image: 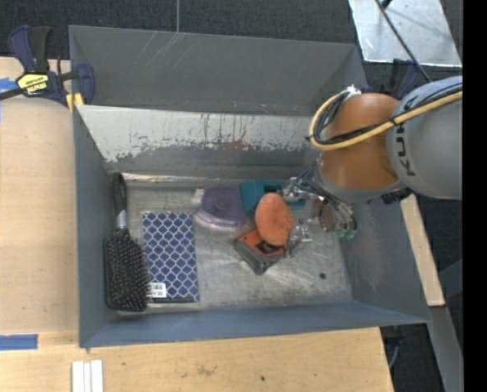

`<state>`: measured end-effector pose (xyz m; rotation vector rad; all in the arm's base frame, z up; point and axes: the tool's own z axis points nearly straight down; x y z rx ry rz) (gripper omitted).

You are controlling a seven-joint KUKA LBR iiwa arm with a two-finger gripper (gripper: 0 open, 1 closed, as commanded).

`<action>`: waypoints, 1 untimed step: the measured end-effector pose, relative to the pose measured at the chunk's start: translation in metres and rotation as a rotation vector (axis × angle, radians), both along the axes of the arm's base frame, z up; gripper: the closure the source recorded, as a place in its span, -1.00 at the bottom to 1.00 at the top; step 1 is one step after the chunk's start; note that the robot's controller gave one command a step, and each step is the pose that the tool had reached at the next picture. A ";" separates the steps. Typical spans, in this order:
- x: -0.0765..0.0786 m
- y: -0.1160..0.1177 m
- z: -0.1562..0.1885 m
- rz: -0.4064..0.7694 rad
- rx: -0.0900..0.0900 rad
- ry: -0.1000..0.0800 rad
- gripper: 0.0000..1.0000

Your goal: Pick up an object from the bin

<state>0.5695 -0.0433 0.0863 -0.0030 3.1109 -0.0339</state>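
My gripper (302,215) is low in the right half of the bin, right up against the right side of an orange oval thing (273,219). That orange thing rests partly on a dark grey block with an orange face (256,251). Just behind it lie a teal thing (252,193) and a rounded purple thing (221,207). The view does not settle whether the orange oval is gripped or only touched.
A blue cloth-like pad with a white lattice pattern (171,256) lies flat at the left of the bin floor. A black hairbrush (123,260) lies along the left wall beside it. The arm's orange cover and cables hang over the bin's right wall.
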 end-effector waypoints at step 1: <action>-0.020 0.022 -0.002 -0.004 0.015 -0.008 -1.00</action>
